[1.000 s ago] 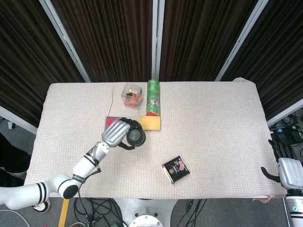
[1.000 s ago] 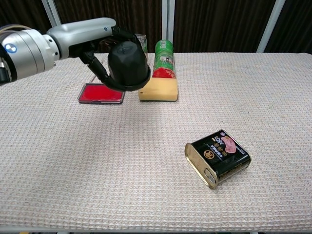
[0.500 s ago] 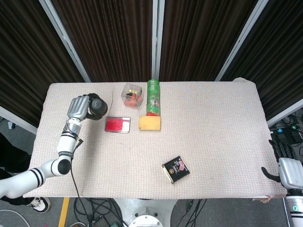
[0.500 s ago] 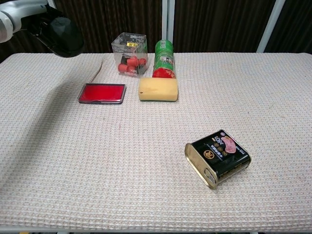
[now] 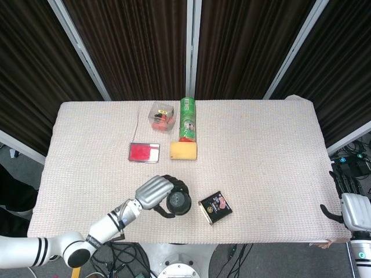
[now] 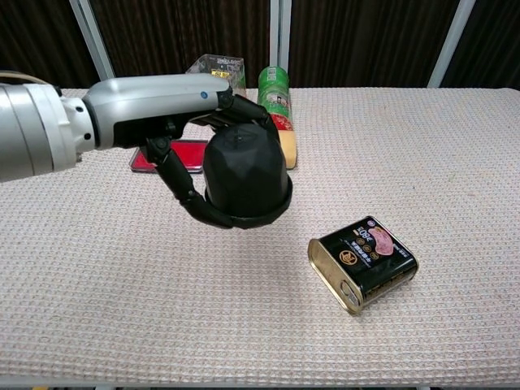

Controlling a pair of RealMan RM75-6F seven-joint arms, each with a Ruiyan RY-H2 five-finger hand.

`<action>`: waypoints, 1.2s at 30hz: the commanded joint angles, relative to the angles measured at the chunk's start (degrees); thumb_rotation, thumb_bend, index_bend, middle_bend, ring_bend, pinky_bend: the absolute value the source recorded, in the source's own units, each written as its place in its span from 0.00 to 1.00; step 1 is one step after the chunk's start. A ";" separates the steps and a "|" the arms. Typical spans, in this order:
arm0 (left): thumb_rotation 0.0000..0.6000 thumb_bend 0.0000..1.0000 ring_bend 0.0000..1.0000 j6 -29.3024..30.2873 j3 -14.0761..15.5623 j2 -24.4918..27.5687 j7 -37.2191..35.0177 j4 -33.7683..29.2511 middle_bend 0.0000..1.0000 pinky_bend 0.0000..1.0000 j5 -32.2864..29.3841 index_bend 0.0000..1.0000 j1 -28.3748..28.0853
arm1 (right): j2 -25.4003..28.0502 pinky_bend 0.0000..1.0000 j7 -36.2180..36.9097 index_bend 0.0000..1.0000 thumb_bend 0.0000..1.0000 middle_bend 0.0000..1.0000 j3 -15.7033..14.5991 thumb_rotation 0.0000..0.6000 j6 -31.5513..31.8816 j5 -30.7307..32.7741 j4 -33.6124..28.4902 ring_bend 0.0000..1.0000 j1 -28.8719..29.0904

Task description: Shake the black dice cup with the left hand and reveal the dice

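Above the woven table (image 6: pixel 455 146), the left hand (image 6: pixel 195 134) wraps its fingers (image 6: pixel 183 183) around the black dice cup (image 6: pixel 244 175), mouth downward, with the black tin (image 6: pixel 363 262) just to its right and the right hand (image 5: pixel 355 211) hanging apart off the table's right edge, fingers' state unclear.

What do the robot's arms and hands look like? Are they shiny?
The left arm is smooth silvery-white, with black bands near one joint. Its left hand has a silver back and black fingers. The right hand at the table edge looks silver-white too, with dark fingers and cables close by.
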 commanded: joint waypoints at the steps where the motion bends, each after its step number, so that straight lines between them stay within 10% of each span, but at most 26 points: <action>1: 1.00 0.23 0.31 4.00 -4.38 -2.18 2.57 17.63 0.52 0.29 -15.64 0.50 -1.11 | -0.14 0.00 -0.10 0.00 0.17 0.00 0.00 1.00 -0.22 0.10 0.10 0.00 0.08; 5: 1.00 0.23 0.31 6.99 -9.93 -6.85 5.05 32.74 0.52 0.29 -26.53 0.50 -3.54 | -0.21 0.00 -0.46 0.00 0.17 0.00 -0.08 1.00 -0.32 0.09 0.00 0.00 0.10; 9: 1.00 0.23 0.31 7.10 -10.68 -7.41 5.16 34.92 0.52 0.29 -28.78 0.49 -3.60 | -0.12 0.00 -0.28 0.00 0.17 0.00 0.15 1.00 -0.45 0.50 0.06 0.00 0.11; 18: 1.00 0.23 0.31 4.08 1.30 -1.98 -5.32 13.25 0.52 0.29 -4.05 0.50 2.10 | -0.33 0.00 -0.11 0.00 0.17 0.00 -0.12 1.00 -0.48 -0.02 0.29 0.00 0.20; 36: 1.00 0.23 0.31 10.44 4.44 -6.92 -18.38 25.84 0.52 0.29 4.73 0.50 6.01 | -0.72 0.00 -0.88 0.00 0.17 0.00 -0.31 1.00 -1.50 0.30 0.43 0.00 0.51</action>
